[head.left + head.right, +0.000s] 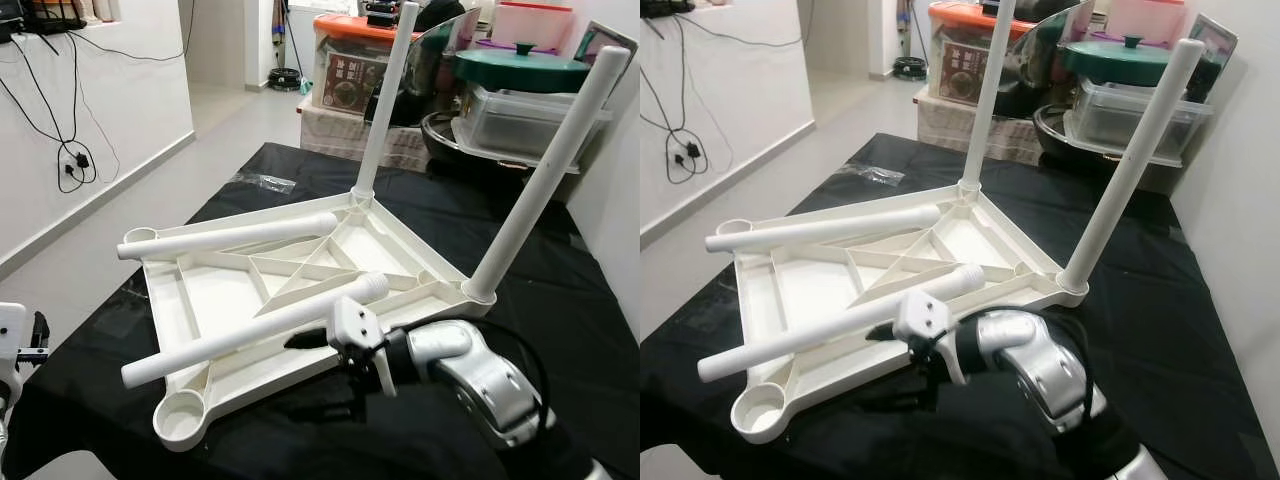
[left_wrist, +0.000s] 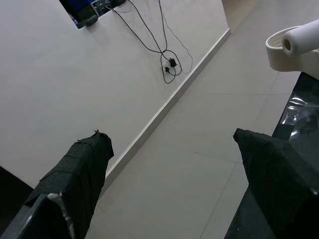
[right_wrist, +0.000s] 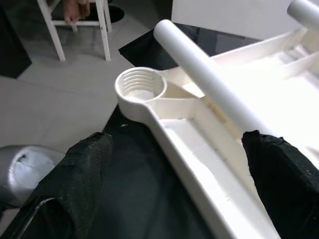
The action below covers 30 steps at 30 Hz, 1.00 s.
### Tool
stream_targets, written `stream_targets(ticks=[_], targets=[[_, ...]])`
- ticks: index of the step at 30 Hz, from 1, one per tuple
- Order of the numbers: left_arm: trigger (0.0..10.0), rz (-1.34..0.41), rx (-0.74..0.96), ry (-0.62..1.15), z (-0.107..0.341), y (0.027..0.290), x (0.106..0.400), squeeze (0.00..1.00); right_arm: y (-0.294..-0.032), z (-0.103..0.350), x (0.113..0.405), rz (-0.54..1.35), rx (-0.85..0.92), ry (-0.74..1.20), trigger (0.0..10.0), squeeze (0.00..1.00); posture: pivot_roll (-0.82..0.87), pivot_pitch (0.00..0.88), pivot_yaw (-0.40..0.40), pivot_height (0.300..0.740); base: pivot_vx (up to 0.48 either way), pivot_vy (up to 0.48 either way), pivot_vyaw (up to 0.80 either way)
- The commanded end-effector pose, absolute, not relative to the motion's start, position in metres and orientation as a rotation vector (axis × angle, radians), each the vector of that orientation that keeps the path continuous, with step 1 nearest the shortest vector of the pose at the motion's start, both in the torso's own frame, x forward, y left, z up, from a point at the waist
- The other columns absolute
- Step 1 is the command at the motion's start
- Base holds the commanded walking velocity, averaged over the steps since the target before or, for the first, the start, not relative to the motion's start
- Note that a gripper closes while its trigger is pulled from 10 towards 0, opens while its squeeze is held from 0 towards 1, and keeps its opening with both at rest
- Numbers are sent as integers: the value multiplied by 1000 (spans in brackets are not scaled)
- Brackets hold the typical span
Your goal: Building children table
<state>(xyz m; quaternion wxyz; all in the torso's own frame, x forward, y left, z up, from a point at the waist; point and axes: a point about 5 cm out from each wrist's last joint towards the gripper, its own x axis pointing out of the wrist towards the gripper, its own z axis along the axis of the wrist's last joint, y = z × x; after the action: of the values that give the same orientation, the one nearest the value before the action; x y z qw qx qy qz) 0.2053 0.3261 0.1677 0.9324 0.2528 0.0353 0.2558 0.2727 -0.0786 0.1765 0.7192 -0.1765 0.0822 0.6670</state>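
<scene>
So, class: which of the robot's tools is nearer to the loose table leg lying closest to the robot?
Right. The right tool sits open just beside that loose table leg, near its threaded end. The left tool is off the table's left edge, open, pointing sideways.

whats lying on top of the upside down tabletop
Two loose white legs lie across the tabletop; two more stand screwed into its far corners. A black cloth shows around it; whatever lies beneath is hidden.
</scene>
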Motion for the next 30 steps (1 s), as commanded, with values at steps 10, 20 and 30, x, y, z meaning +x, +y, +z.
stream_targets(ticks=[10, 20, 30], targets=[[10000, 524, 531, 86, 161, 327, 205, 0, -62, 174, 270, 1623, -557, 169, 10000, 0, 86, 0, -117, 740, 0, 0, 0], [10000, 522, 527, 77, 160, 326, 211, 0, -35, 150, 277, 1585, -651, 234, 10000, 0, 80, 0, -117, 740, 0, 0, 0], [10000, 519, 531, 65, 162, 326, 215, 0, -19, 137, 282, 1575, -683, 261, 10000, 0, 96, 0, -122, 740, 0, 0, 0]])
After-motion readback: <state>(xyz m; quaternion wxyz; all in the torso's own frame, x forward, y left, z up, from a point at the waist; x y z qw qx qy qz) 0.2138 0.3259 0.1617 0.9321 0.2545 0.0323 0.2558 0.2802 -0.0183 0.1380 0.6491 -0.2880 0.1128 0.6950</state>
